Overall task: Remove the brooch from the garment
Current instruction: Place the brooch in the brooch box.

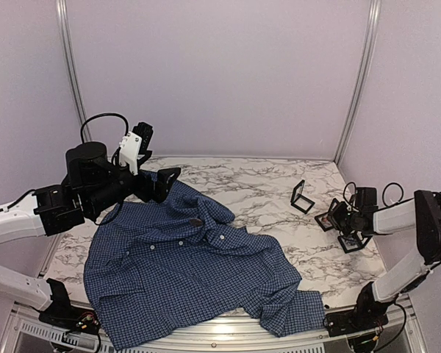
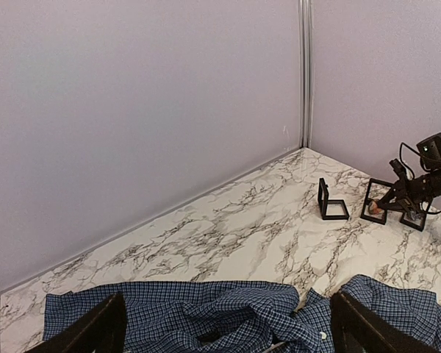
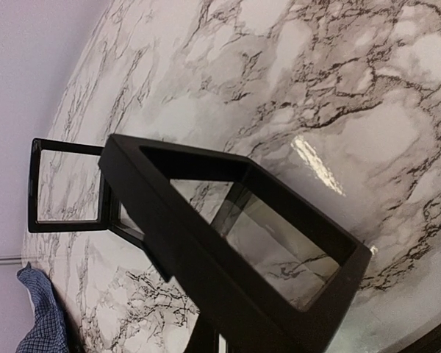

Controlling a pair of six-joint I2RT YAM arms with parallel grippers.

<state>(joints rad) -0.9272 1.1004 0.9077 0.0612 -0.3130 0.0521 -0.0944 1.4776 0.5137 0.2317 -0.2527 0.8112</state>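
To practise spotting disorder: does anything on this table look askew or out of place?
The garment lies rumpled rather than flat, its hem and one sleeve spilling over the near edge of the table. Farther back, a small black frame sits hinged open, one half upright.

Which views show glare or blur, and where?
Right wrist: a bright glare patch on the marble table beyond the black frame, whose near edge looks soft. Top external: even light, a shine along the metal front rail. Left wrist: evenly lit, no glare.

Shirt (image 1: 184, 272) blankets left and centre — bare marble table (image 1: 257, 184) behind it; black frames (image 1: 302, 198) clutter right side.
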